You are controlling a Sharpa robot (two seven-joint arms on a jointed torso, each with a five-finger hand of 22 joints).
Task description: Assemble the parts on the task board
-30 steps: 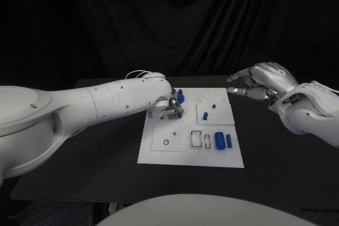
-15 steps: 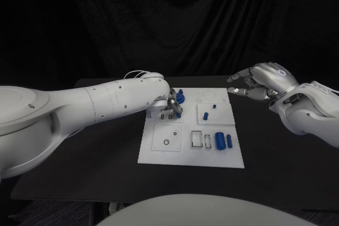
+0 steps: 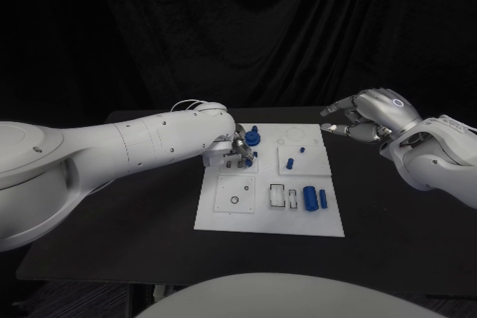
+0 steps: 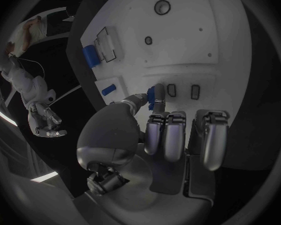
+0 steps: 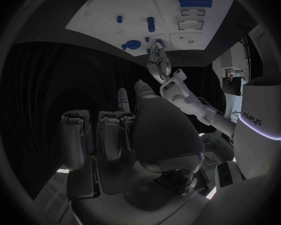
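Pinched between left hand (image 4: 154, 135) fingertips (image 3: 242, 149): a small blue part (image 4: 157, 95), low over the slots at the white board's (image 3: 268, 218) far left corner. More blue parts (image 3: 314, 196) lying nearer, toward the right edge. Raised beyond the far right corner, above bare black table (image 3: 398, 228): right hand (image 3: 364, 115), fingers curled, holding nothing.
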